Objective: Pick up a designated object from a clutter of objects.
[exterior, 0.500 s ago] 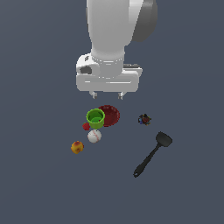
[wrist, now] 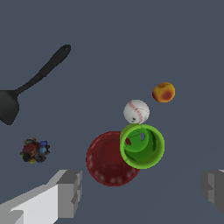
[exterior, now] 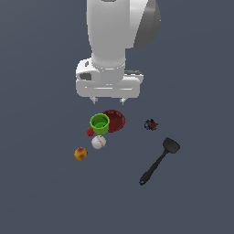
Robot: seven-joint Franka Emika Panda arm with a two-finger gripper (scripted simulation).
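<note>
The black spatula [exterior: 159,160] lies flat on the floor at the exterior view's right, blade toward the back; it also shows in the wrist view [wrist: 31,85]. My gripper [exterior: 108,100] hangs open and empty high above the green cup [exterior: 99,123] and dark red bowl [exterior: 114,120], well apart from the spatula. In the wrist view its two fingers [wrist: 68,192] stand wide apart around nothing. The white baseball [exterior: 98,142], yellow-red fruit [exterior: 81,153], small red item [exterior: 90,132] and small dark toy [exterior: 151,124] lie around the cup.
The cup [wrist: 142,145] leans against the bowl [wrist: 108,161], with the baseball [wrist: 136,111] and fruit [wrist: 163,92] beyond it and the dark toy [wrist: 34,150] off to one side. Everything lies on a plain dark grey floor.
</note>
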